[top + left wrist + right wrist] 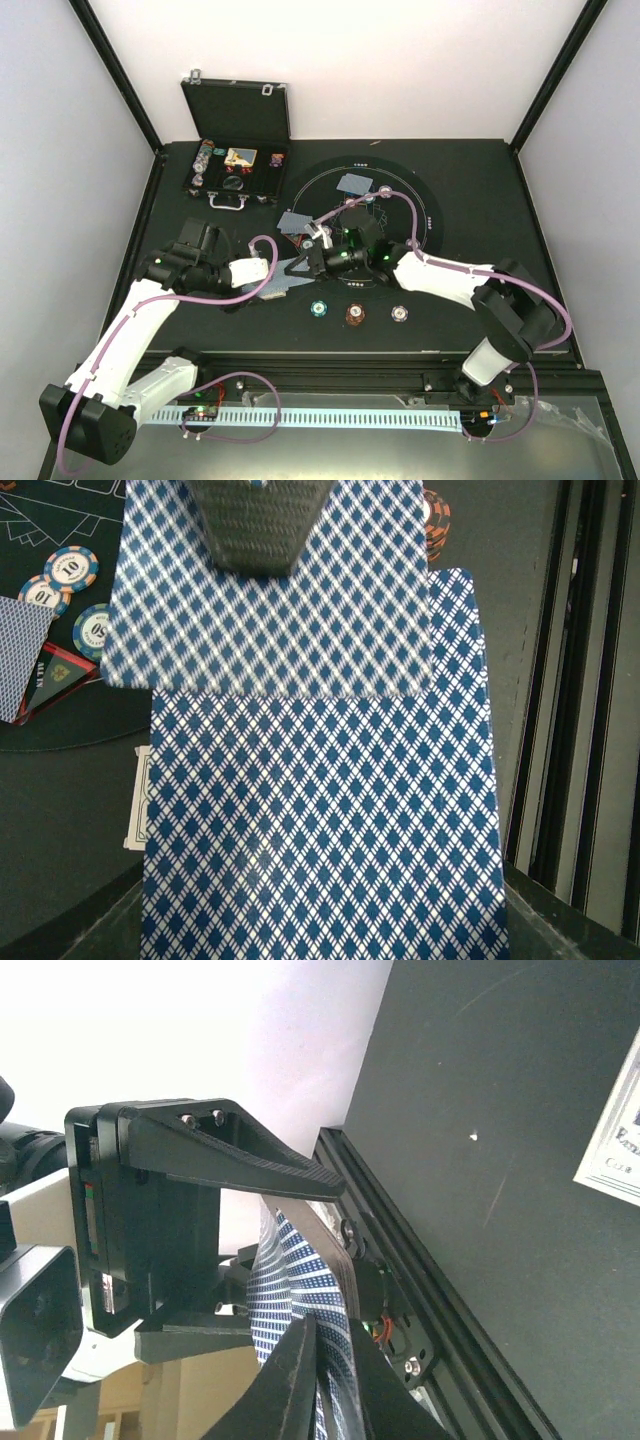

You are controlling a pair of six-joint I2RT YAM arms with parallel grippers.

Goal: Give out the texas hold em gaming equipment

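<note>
Left hand (268,282) clenched on the deck of blue-backed cards (320,830), holding it above the desk (470,180) just left of centre, at the near-left edge of the round mat (432,215). Right hand (325,1338) comes in from the right, pinched on the top card (270,630), which is offset past the deck's far end. Teal chip (319,308), red-brown chip (354,314) and white chip (400,314) sit in a row near-side of the mat. Face-down cards (355,183) lie on the mat. Open case (235,115) far left.

Blue-diamond cards (320,830) — top one offset
</note>
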